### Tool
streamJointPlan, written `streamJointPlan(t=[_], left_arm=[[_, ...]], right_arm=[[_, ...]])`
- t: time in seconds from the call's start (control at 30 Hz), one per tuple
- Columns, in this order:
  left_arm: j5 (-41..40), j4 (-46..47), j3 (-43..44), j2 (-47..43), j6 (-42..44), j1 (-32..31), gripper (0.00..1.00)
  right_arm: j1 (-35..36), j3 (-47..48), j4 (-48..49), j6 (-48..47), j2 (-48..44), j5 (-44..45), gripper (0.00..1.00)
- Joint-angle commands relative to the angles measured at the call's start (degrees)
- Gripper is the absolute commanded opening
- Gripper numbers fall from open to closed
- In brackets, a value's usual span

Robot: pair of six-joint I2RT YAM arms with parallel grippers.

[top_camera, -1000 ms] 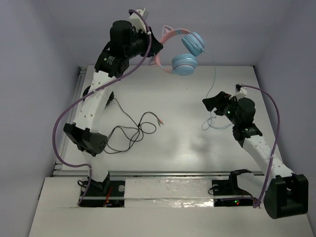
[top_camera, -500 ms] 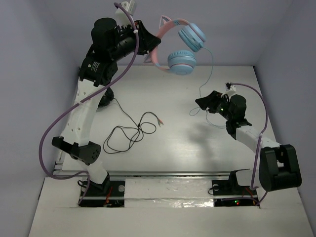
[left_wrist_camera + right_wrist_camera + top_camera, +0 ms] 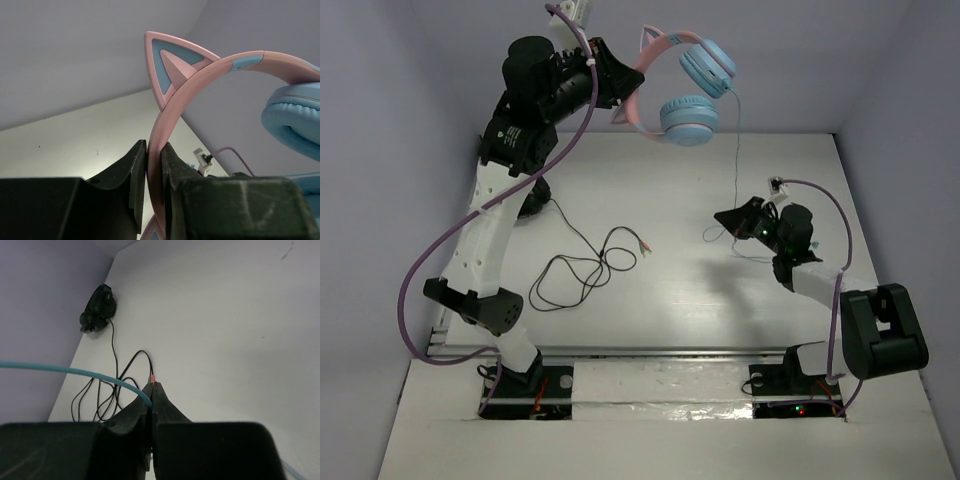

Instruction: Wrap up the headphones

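The headphones hang high above the table's far edge, with a pink cat-ear headband and light blue earcups. My left gripper is shut on the headband, which is pinched between the jaws in the left wrist view. The thin light blue cable drops from the earcups to my right gripper, low over the table's right half. In the right wrist view that gripper is shut on the cable, which enters at the fingertips from the left.
All-black headphones lie by the left wall, partly hidden behind the left arm in the top view. Their thin black cable lies in loose loops on the table's middle left, ending in a red-tipped plug.
My right gripper has swung left and closed on the blue cable. The left arm has lifted the headphones a little higher and further back.
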Motion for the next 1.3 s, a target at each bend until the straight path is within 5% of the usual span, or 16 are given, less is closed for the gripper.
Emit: streamJointPlan(t=[0.0,0.33,0.73,0.87,1.03,1.27], left_arm=[[-2.12,9.45,-2.04,-3.76,-5.08,-0.06,0.00],[-12.92,27.09,-30.48,-4.64,-17.48,-0.06,0.00],[-30.41,42.66,-57.04,-10.87,-25.83,1.17,0.00],[-36.65,43.13,-58.74,-12.64,-22.60,1.44,0.00],[-46.58,43.21,-59.36,-10.37,-15.65,-5.93,0.00],[-49.75,44.62,-61.20,-6.49,-11.52,-11.12,0.00]], right_arm=[[2.90,-0.71,4.28,0.92,-1.20,2.91,0.01],[8.53,9.92,-29.18,-2.60,-5.51,20.41,0.00],[16.80,16.79,-47.66,-6.82,-0.51,29.21,0.00],[18.55,17.48,-51.45,-6.73,-0.33,31.85,0.00],[22.51,23.62,-59.60,-10.42,0.90,33.24,0.00],[29.19,30.49,-69.11,-12.63,0.12,38.96,0.00]])
